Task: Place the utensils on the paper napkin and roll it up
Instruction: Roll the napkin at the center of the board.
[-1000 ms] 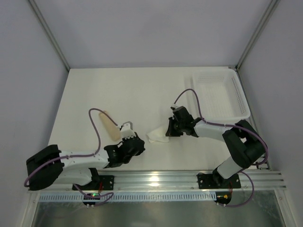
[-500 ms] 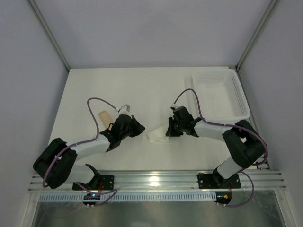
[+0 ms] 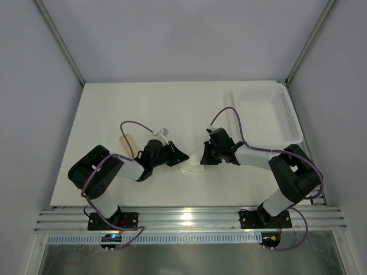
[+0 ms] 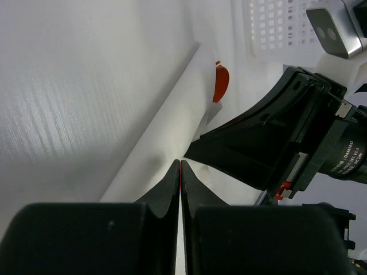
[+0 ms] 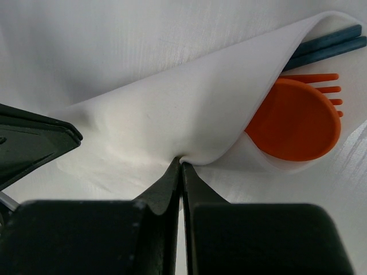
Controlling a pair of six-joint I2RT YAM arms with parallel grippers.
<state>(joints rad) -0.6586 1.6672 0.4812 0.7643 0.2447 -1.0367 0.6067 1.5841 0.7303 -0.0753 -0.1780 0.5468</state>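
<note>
White paper napkin (image 5: pixel 172 120) over the utensils (image 5: pixel 295 123) sits pinched in right end effector (image 5: pixel 181 165), closed left end effector (image 4: pixel 180 166) alongside.

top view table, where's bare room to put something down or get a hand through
Free: the far table from the back edge down to the tan stick and left of the basket; also the near strip between napkin and rail. Crowded: the middle, where left gripper and right gripper meet at the napkin.

White paper napkin (image 5: pixel 172 114) folded over utensils (image 4: pixel 221 83); orange spoon (image 5: pixel 295 123), fork tines (image 5: pixel 324 77), blue handles (image 5: pixel 324 44) protruding.
</note>
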